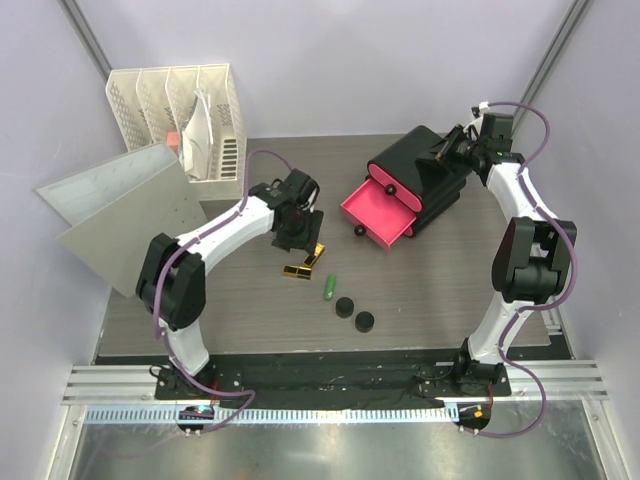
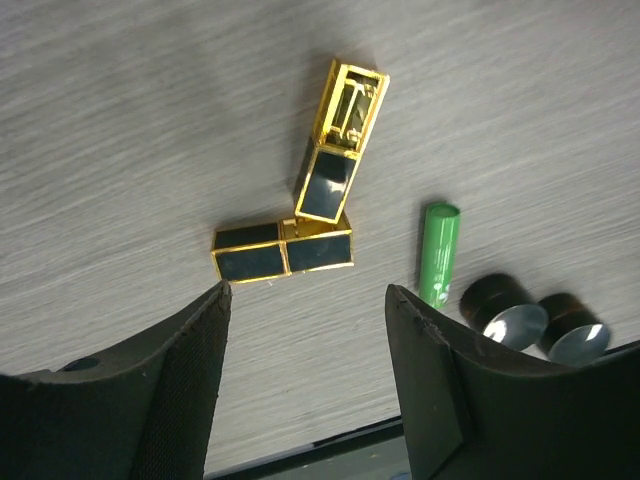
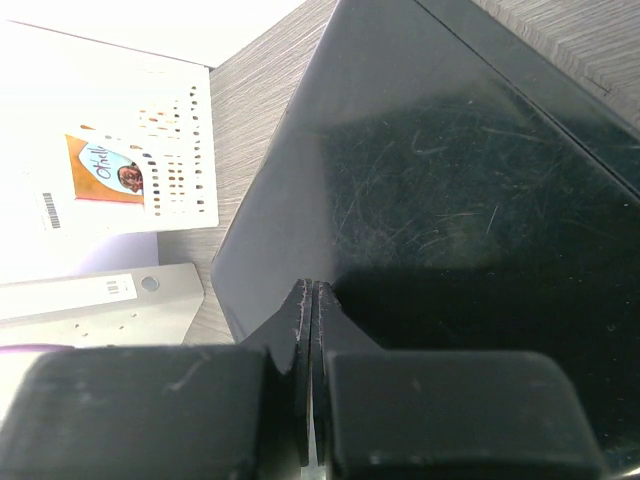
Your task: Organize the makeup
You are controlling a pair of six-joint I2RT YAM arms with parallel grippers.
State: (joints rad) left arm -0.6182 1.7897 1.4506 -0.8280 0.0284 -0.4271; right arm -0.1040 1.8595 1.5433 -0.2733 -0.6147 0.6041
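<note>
Most of the makeup sits in a little cluster on the counter (image 2: 120, 120), out from the organizer (image 1: 430, 185) on its open pink drawer (image 1: 378, 212) side and closer to the arm bases than the organizer is. There are two gold-and-black lipsticks (image 2: 283, 251), square-sided with shiny black panels and gold edging. One lies flat. The second lipstick (image 2: 328, 185) touches it at one end, so they make a rough L. Its far end looks hollow and all gold, maybe an open cap, but I honestly can't tell from this angle. On the side of the lipsticks facing the organizer is the green stick (image 2: 439, 253), a plain bright green cylinder lying down. Just beyond it are two round black discs (image 2: 503, 310), side by side with glossy tops that catch the light. The left fingers (image 2: 205, 340) are spread wide with nothing between them, hanging above the counter right by the flat lipstick. The right fingers (image 3: 310, 300) are pressed tight together with nothing visible between them, right at the organizer's scuffed black top.
</note>
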